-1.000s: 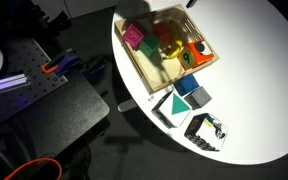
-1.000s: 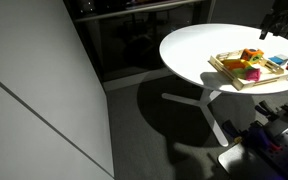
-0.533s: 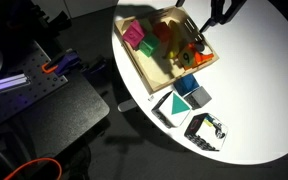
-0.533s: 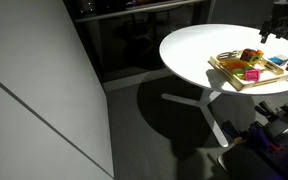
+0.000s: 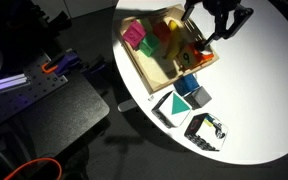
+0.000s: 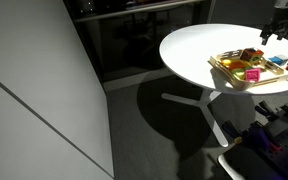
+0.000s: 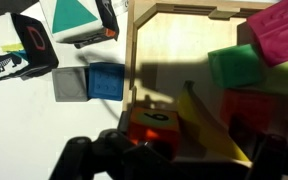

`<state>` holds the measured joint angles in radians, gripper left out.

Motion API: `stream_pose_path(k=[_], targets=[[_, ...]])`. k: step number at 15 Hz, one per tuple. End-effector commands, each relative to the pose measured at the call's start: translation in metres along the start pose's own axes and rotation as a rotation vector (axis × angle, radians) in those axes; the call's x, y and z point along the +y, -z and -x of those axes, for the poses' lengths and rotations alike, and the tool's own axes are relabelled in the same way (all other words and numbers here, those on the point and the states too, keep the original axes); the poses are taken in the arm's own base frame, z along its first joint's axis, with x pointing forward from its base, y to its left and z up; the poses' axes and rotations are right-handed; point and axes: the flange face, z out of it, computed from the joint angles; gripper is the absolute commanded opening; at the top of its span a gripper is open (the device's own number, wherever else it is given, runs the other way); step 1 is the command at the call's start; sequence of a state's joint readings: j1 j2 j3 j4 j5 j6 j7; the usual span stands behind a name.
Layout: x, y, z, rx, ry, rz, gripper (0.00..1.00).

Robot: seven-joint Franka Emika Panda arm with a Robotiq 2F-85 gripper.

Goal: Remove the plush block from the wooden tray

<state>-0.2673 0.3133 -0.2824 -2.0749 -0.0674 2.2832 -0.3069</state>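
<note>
In the wrist view the plush block [image 7: 149, 122], orange with a dark mark on top, lies in the wooden tray [image 7: 174, 45] near its rim. My gripper [image 7: 184, 166] is open well above the tray. One finger is beside the plush block and the other is near a red piece [image 7: 246, 104]. A yellow banana [image 7: 202, 128] lies between the fingers. In both exterior views the gripper [image 5: 208, 30] [image 6: 280, 24] hangs over the tray's [image 5: 154, 68] [image 6: 246, 80] end. The plush block can be made out there.
A green block [image 7: 234, 68] and a magenta block [image 7: 280, 30] also lie in the tray. Outside it on the white round table [image 5: 264, 90] are a blue block [image 7: 106, 82], a grey block [image 7: 71, 85], a teal triangle [image 7: 74, 14] and a black-and-white patterned box [image 5: 206, 130].
The arm has come in from the far side of the table and moved over the tray's end. The blocks have not moved.
</note>
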Motion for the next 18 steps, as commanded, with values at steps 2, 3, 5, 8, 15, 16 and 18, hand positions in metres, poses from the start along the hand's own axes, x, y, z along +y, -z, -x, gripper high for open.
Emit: stream_pose_path(k=[2,3,5,8,15,16,18], targets=[[-0.001,0.001,-0.001,0.001,0.001,0.0,1.0],[-0.001,0.001,-0.001,0.002,0.002,0.0,1.0],[-0.001,0.002,-0.001,0.002,0.002,0.0,1.0],[0.001,0.002,0.0,0.025,-0.014,0.017,1.0],[0.003,0.002,-0.021,0.124,-0.046,0.064,1.0],[0.002,-0.001,-0.025,0.129,-0.05,0.068,1.0],[0.0,-0.009,-0.034,0.126,-0.054,0.077,1.0]])
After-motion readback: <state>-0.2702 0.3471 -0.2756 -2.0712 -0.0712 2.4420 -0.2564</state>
